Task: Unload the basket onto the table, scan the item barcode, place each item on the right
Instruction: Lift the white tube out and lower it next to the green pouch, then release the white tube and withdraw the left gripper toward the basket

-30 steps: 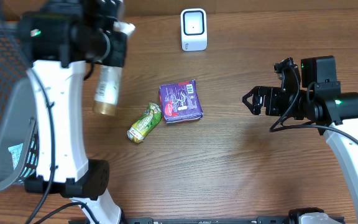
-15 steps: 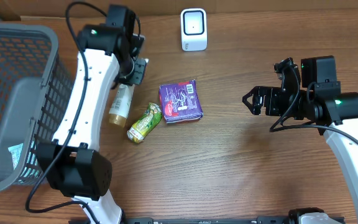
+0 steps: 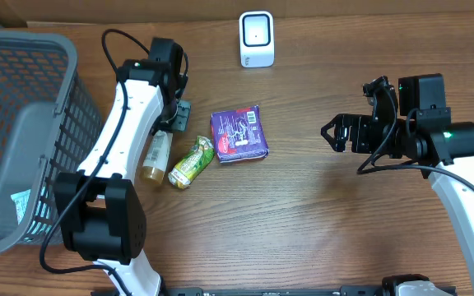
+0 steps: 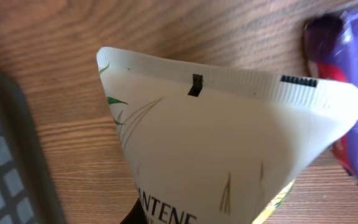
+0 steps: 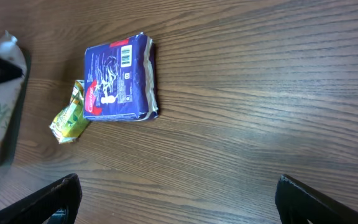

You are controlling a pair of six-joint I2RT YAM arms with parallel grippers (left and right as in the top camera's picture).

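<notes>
One tube point(image 3: 156, 154) is pinched at its thin crimp by L gripper point(image 3: 177, 115), centre-left, R gripper point(image 3: 333, 134) seen wide & empty, so slippage is risked before scanner point(image 3: 256, 39), top centre.

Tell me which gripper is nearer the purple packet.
Left. The left gripper, holding the Pantene tube, sits close beside the purple packet; the right gripper hangs open, much farther off on the opposite side.

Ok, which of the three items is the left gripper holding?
The white Pantene tube, pinched at its crimped end by the left gripper; the green packet and purple pack lie free.
</notes>
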